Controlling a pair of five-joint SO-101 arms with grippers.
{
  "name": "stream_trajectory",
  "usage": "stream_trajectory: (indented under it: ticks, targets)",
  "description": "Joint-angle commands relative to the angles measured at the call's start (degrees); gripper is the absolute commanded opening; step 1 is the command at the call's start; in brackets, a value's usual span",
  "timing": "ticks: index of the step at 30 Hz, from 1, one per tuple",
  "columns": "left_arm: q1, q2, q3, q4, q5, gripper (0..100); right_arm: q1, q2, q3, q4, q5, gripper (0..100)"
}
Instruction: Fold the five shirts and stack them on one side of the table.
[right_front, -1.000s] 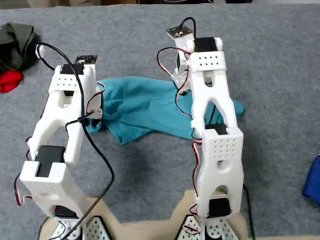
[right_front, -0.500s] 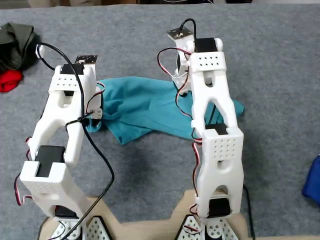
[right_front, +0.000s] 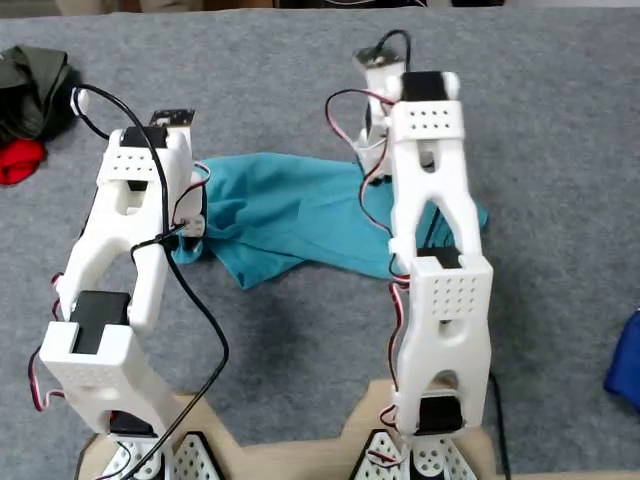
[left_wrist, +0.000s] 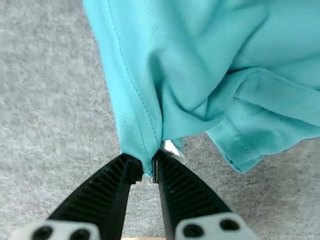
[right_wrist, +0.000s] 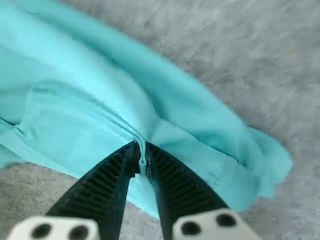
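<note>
A teal shirt (right_front: 285, 215) lies crumpled on the grey table between the two arms. My left gripper (left_wrist: 146, 169) is shut on a bunched edge of the teal shirt (left_wrist: 200, 75); in the high view this arm stands at the shirt's left end (right_front: 190, 225). My right gripper (right_wrist: 142, 159) is shut on a seam fold of the teal shirt (right_wrist: 100, 110); its arm (right_front: 430, 200) stands over the shirt's right part. A dark green shirt (right_front: 35, 85) and a red shirt (right_front: 20, 160) lie bunched at the far left. A blue shirt (right_front: 627, 365) pokes in at the right edge.
Grey felt (right_front: 560, 130) covers the table, with bare room behind the teal shirt and to the right. The arms' bases stand on a wooden board (right_front: 290, 460) at the front edge. Loose cables hang along both arms.
The right arm has shifted a little to the right and away from the front edge, leaving the teal shirt where it was. The left arm has kept still.
</note>
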Motion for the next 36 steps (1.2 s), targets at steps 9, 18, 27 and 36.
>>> stream_trajectory:
  ticks: [9, 18, 27, 36]
  targets:
    - [0.4, -0.7, -32.5, 12.9, 0.4, 2, 5.0, -15.5, -9.9, 1.0, -1.2, 0.9]
    - [0.4, -0.8, -42.5, 15.2, 0.5, 2, 5.0, -18.7, -5.5, 1.0, 3.7, 1.2]
    - [0.2, -0.8, -42.2, 15.3, 0.5, 2, 3.6, -11.8, 8.7, 0.8, 12.0, 13.6]
    - [0.6, -0.7, -42.2, 15.3, 0.4, 2, 4.0, -7.5, 9.3, 0.2, 11.8, 15.1]
